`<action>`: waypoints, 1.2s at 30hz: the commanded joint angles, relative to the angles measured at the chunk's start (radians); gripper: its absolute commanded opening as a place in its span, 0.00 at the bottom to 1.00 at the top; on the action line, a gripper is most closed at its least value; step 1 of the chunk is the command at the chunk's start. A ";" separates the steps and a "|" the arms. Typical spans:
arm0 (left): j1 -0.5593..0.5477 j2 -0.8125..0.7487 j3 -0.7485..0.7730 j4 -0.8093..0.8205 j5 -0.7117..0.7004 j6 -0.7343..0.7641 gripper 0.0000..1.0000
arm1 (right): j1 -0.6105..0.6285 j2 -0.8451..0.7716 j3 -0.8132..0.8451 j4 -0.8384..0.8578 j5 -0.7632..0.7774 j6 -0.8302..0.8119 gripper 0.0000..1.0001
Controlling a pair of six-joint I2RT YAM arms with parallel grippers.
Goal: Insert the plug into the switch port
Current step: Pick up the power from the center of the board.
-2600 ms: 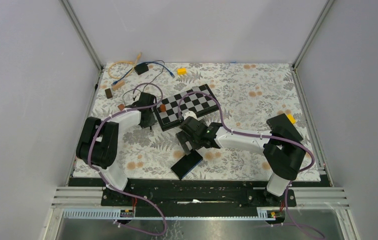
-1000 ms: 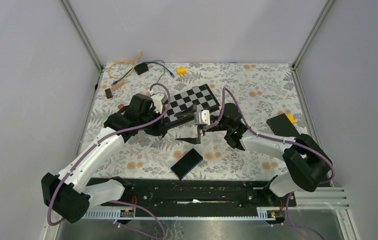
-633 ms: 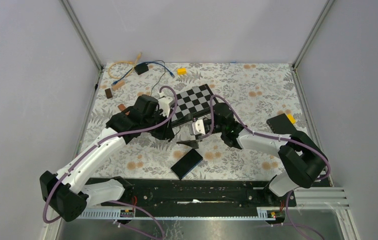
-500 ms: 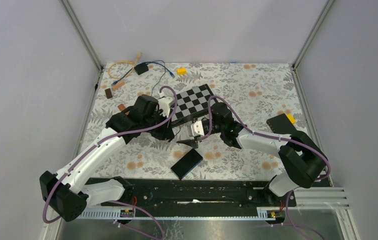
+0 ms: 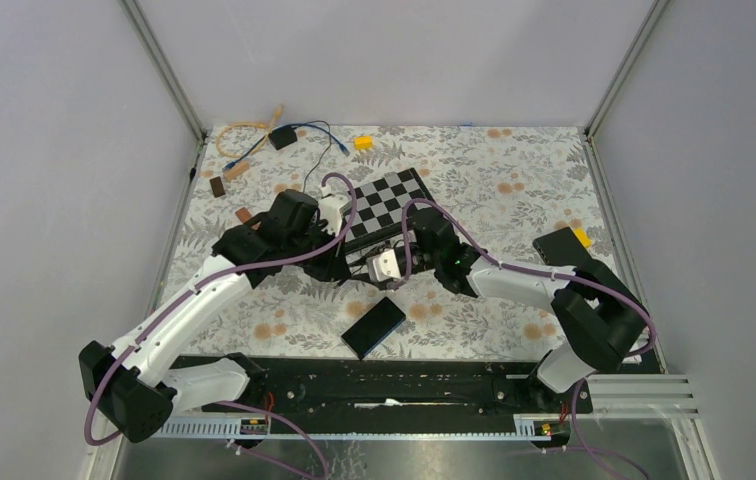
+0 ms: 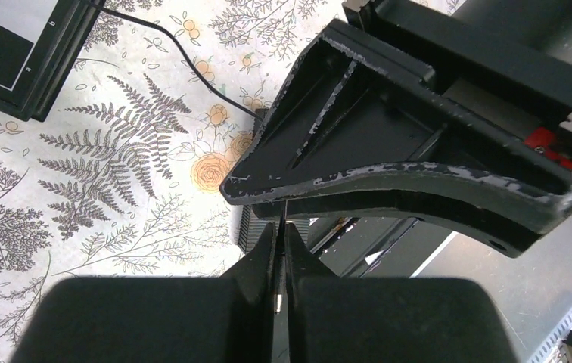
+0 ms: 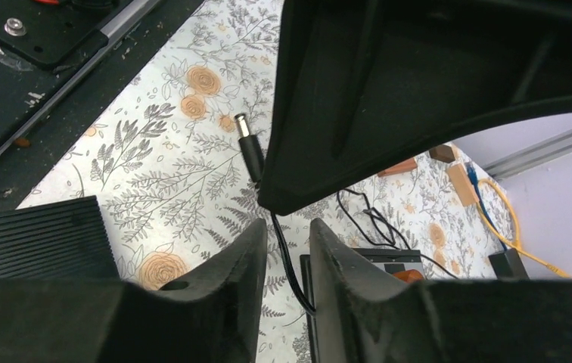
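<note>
Left gripper (image 6: 280,231) fingers are pressed together. Right gripper (image 7: 287,231) jaws are held slightly apart, with the cable (image 7: 296,287) between them. The plug (image 7: 250,151) is located just beyond them, clear of the switch (image 7: 41,234).

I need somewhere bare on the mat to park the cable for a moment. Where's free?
Bare mat lies back right, between the checkerboard and the right wall, and near front, between the black slab and the right arm. Crowded: the back-left corner with its cables, and the centre where left gripper and right gripper meet.
</note>
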 commanded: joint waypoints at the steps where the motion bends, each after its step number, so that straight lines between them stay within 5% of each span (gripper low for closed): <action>1: -0.005 0.001 0.049 0.008 0.003 0.024 0.00 | 0.012 -0.007 0.036 -0.057 0.009 -0.066 0.27; 3: -0.005 0.000 0.051 0.009 -0.004 0.024 0.00 | 0.013 -0.012 0.037 -0.082 0.017 -0.075 0.02; 5: -0.005 -0.001 0.060 0.005 -0.010 0.028 0.02 | 0.012 -0.024 0.030 -0.084 0.028 -0.065 0.00; 11: -0.005 -0.025 0.104 -0.006 -0.017 0.033 0.54 | 0.013 -0.096 -0.036 -0.085 0.049 -0.032 0.00; 15: -0.004 -0.039 0.123 -0.009 0.013 0.038 0.71 | 0.012 -0.168 -0.089 -0.112 0.074 -0.028 0.00; 19: -0.004 -0.009 0.121 -0.021 0.051 0.043 0.70 | 0.012 -0.248 -0.141 -0.112 0.114 -0.021 0.00; 36: -0.024 0.067 0.106 0.000 0.251 0.049 0.32 | 0.013 -0.290 -0.178 -0.025 0.193 0.039 0.00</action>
